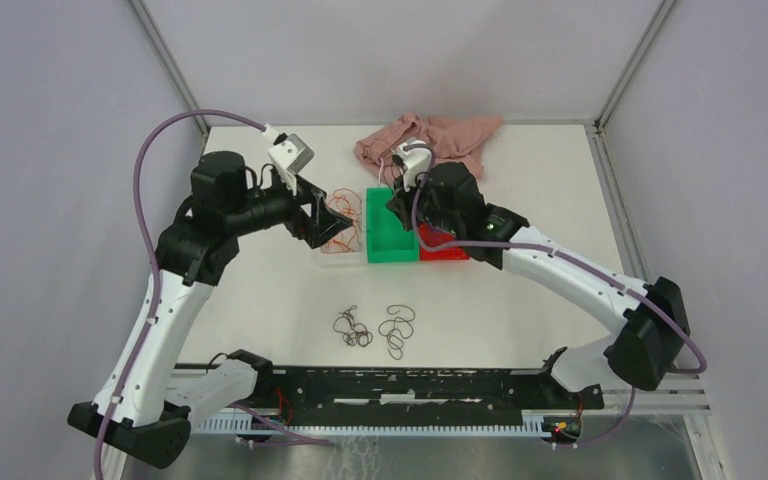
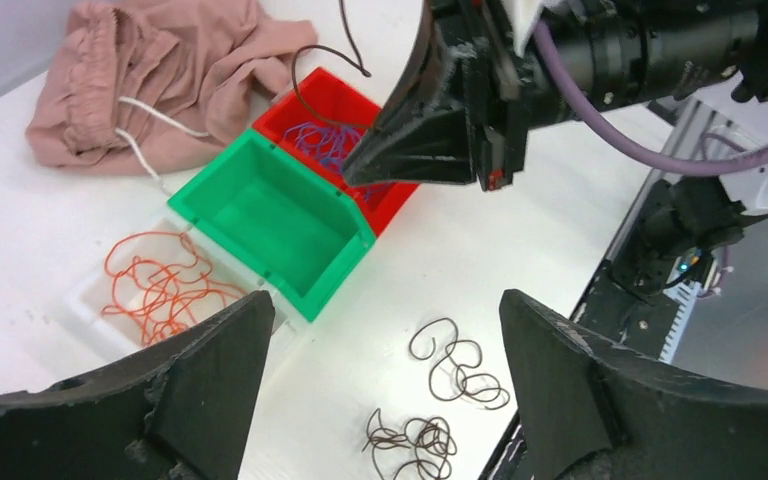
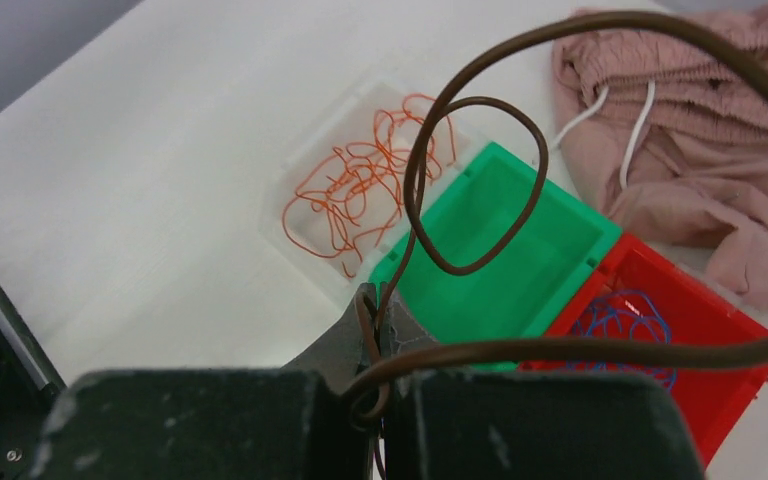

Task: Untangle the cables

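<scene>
My right gripper (image 3: 377, 306) is shut on a dark brown cable (image 3: 538, 170) that curls up in loops above the green bin (image 3: 570, 222); the gripper also shows in the top view (image 1: 401, 203) and in the left wrist view (image 2: 360, 170). My left gripper (image 2: 390, 345) is open and empty, hovering near the clear tray (image 1: 326, 256). Orange cables (image 2: 158, 285) lie in the clear tray. Blue-purple cables (image 3: 625, 315) lie in the red bin (image 1: 447, 251). Two small tangles of brown cable (image 1: 353, 329) (image 1: 397, 328) lie on the table in front of the bins.
A pink cloth (image 1: 438, 138) with a white drawstring lies at the back of the table behind the bins. The green bin (image 2: 260, 210) holds nothing that I can see. The black rail (image 1: 420, 385) with the arm bases runs along the near edge.
</scene>
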